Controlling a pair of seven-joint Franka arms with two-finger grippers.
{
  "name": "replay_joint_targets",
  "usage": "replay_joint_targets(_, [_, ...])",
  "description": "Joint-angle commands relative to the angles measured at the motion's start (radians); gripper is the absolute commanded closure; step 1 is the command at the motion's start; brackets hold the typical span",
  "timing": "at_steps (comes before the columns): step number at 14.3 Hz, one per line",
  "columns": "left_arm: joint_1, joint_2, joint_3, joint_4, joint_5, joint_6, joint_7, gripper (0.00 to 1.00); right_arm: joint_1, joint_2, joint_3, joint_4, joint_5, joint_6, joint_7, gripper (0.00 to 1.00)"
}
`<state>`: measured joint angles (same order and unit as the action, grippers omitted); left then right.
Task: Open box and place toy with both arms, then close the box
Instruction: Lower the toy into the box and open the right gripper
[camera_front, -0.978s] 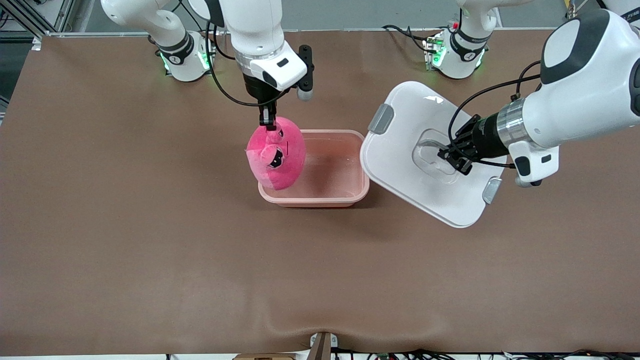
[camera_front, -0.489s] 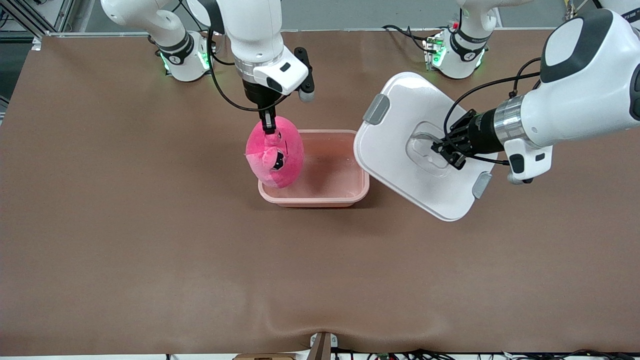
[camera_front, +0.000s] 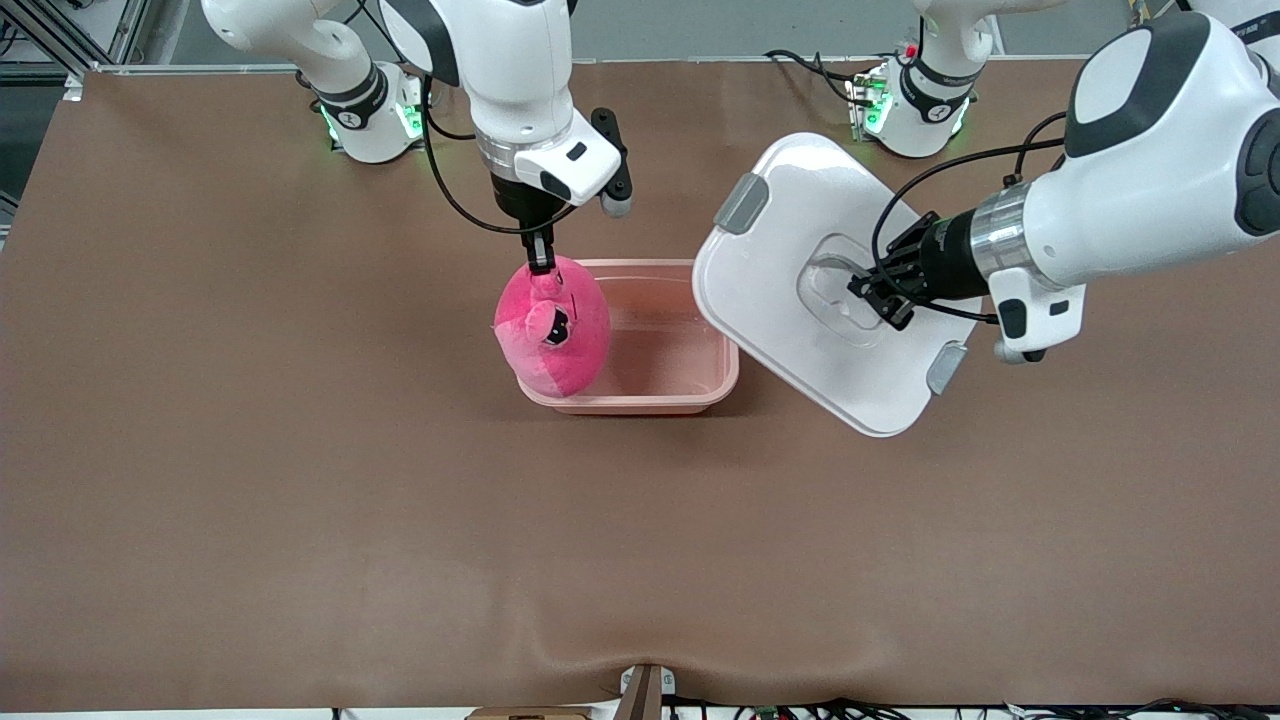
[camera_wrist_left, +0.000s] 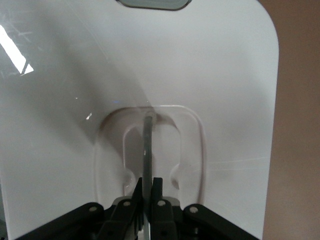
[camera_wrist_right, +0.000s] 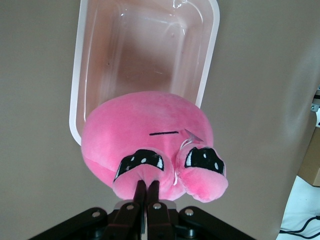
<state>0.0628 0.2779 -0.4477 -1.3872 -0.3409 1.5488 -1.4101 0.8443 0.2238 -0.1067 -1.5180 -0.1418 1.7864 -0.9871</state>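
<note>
While the right tool (camera_front: 541, 262) hangs over the open pink tub (camera_front: 668, 385), it is clenched on the pink plush toy (camera_front: 555, 330), pinching it at one of the two protruding eyes. In the right wrist view the two fingers (camera_wrist_right: 140, 192) stand pressed together on that eye, and the toy (camera_wrist_right: 150, 145) hangs below them with its black pupils turned toward the camera. The toy covers the end of the tub (camera_wrist_right: 210, 55) that lies toward the right arm's end of the desk (camera_front: 250, 450). In the front view its lower part shows in front of the tub's rim there; I cannot tell if it touches the rim or the bottom. The rest of the tub is bare inside and stands flat on the brown desk.

The left tool (camera_front: 868, 292) is clenched on the clear handle in the recessed centre of the white lid (camera_front: 770, 300). It holds the lid up in the air, tilted, over the desk just beside the tub, toward the left arm's end. One edge of the lid overlaps the tub's end in the front view. Two grey clips (camera_front: 741, 201) sit on the opposite short sides of the lid. In the left wrist view the fingers (camera_wrist_left: 136, 192) are closed on the thin clear handle (camera_wrist_left: 148, 145), which runs along the middle of the recess, and the white lid (camera_wrist_left: 225, 75) fills almost the whole picture.
</note>
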Motion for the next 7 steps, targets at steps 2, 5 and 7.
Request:
replay_joint_targets(2, [0.009, -0.006, -0.002, 0.017, -0.021, -0.012, 0.022, 1.00, -0.005, 0.014, 0.002, 0.005, 0.010, 0.002, -0.019, 1.00])
replay_joint_targets(5, [0.011, -0.002, 0.001, 0.017, -0.020, -0.012, 0.031, 1.00, -0.004, 0.019, 0.002, 0.005, 0.010, -0.001, -0.019, 1.00])
replay_joint_targets(7, [0.009, 0.000, 0.001, 0.019, -0.021, -0.010, 0.033, 1.00, -0.007, 0.020, 0.002, 0.005, 0.010, 0.001, -0.018, 1.00])
